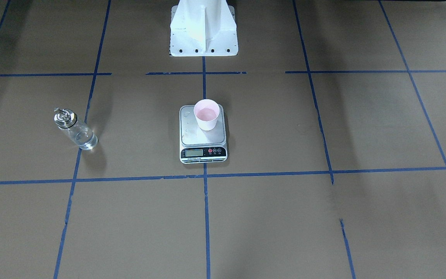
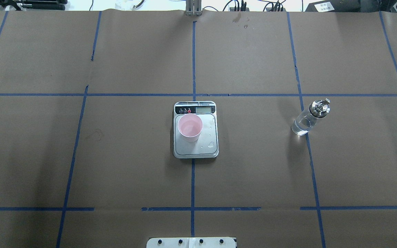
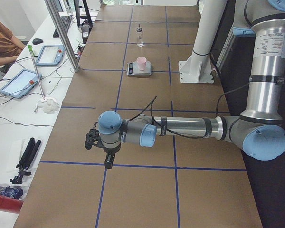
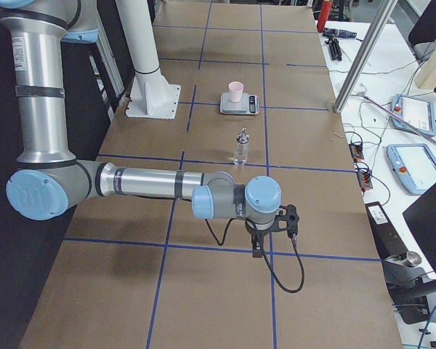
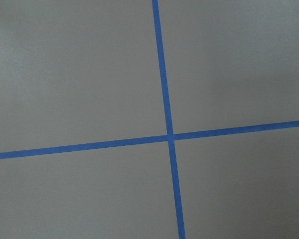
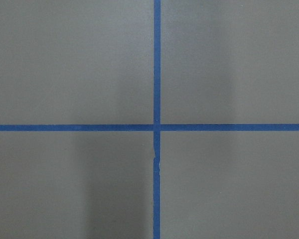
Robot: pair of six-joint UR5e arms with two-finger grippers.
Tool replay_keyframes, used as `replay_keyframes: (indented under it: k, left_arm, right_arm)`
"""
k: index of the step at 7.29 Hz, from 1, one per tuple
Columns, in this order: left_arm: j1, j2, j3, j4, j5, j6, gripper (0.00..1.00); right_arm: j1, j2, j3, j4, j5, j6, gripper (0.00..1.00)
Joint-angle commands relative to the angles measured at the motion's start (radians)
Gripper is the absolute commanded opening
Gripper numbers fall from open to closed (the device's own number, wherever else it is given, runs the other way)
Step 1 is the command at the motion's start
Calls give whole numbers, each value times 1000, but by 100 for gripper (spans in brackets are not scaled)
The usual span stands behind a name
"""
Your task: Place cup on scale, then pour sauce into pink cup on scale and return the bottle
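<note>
A small pale pink tapered cup (image 1: 206,114) with a deeper pink inside stands upright on a small rectangular digital kitchen scale (image 1: 192,130), in the middle of a table covered in brown paper (image 1: 323,217) and marked with a grid of blue tape lines (image 1: 269,173). The cup is narrower than the silver metal platform and sits on the half nearer the robot's left. The scale's black front strip, with its grey display and red and black buttons, faces away from the robot. A few clear drops (image 2: 211,144) lie on the bare platform beside the cup. Well apart, on the robot's right, a clear cylindrical glass bottle (image 1: 76,131) with a silver metal collar and thin pour spout stands upright by a tape line, with colourless, water-like sauce (image 1: 83,138) visible through the glass. The left gripper (image 3: 109,164) and the right gripper (image 4: 257,251) each hang above bare paper at opposite ends of the table, far from the scale; I cannot tell how their jaws are set. A white pedestal base (image 1: 203,31) stands behind the scale.
</note>
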Motion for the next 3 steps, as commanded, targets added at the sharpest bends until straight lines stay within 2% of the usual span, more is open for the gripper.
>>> replay_keyframes:
  k: [1,3]
  left_arm:
    - [0,0,0,0,-2,0,100]
    - [0,-8,1,0,0,0,100]
  right_arm:
    - [0,3,0,0,0,0,100]
    - [-1,3,-1,0,0,0,100]
